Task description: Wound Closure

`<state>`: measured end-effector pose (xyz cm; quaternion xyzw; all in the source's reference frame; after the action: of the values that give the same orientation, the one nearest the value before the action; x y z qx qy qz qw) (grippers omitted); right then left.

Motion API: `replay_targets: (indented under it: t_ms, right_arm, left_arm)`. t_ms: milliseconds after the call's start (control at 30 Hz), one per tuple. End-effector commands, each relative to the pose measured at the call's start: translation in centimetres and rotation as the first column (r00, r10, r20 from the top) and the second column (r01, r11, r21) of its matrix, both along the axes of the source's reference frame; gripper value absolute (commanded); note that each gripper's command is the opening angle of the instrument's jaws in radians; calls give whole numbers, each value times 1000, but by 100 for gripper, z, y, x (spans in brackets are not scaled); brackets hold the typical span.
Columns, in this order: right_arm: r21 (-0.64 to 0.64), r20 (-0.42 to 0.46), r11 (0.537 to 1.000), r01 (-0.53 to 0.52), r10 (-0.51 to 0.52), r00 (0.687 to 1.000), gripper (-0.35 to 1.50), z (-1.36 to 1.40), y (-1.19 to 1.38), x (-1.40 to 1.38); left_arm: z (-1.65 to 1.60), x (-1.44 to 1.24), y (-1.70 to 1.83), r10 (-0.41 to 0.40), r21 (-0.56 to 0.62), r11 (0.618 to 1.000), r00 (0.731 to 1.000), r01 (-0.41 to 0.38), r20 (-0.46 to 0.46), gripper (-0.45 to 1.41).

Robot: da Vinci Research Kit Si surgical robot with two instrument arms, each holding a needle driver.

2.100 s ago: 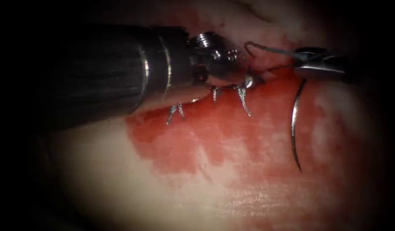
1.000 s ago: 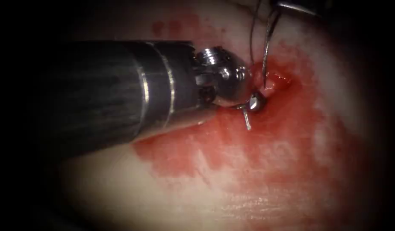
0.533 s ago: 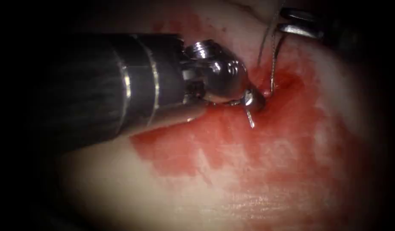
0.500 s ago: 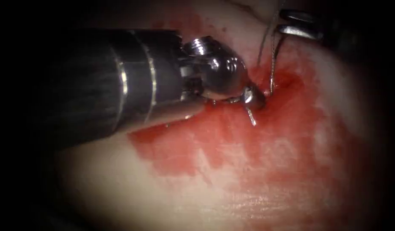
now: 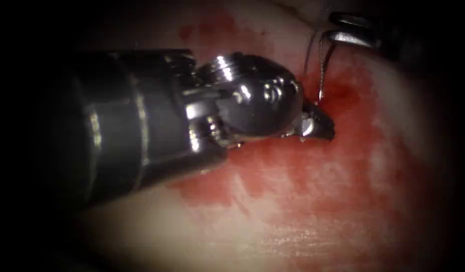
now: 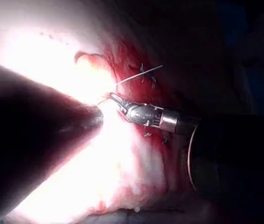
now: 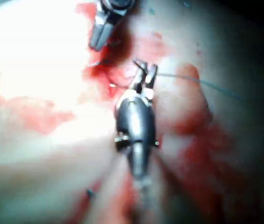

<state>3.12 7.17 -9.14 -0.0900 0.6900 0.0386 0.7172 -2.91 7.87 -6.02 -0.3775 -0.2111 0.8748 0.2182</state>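
My left tool (image 5: pixel 320 126) comes in from the left, large and close, with its tip pressed on the red tissue (image 5: pixel 303 211) at the cut. Its jaws look shut and hold nothing I can see. My right tool (image 5: pixel 338 29) sits at the upper right, shut on the curved needle (image 5: pixel 321 65) near its tail end. The needle hangs point down, its tip touching the wet tissue just above the left tool's jaws. How deep it sits I cannot tell. Thread (image 5: pixel 308 53) runs down beside the needle. In the right wrist view my right tool (image 7: pixel 145 72) faces the left tool (image 7: pixel 99 37).
Red fluid (image 5: pixel 343 166) spreads over the tissue below and right of the cut. In the left wrist view, short cut ends of thread (image 6: pixel 147 134) from earlier stitches stand beside the left tool. Thread (image 7: pixel 202 82) trails away across the tissue.
The right tool carried the needle from the right to the upper edge and turned it point down at the cut. The left tool shifted right and nearer, now covering the stitch ends.
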Motion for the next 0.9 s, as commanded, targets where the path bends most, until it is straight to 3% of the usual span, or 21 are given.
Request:
replay_targets:
  t_ms: [33,533,900]
  right_arm:
    - [1,-4,1000,3,-3,1000,-35,4,1,10]
    - [26,18,999,33,-33,999,-35,5,-4,11]
    - [61,4,994,94,-94,996,-35,7,1,20]
  left_arm:
    - [13,-5,3,4,-14,1000,1000,-4,-3,9]
    - [60,-7,17,11,-35,999,1000,-11,-5,5]
    - [63,8,12,22,-29,999,1000,-22,-4,3]
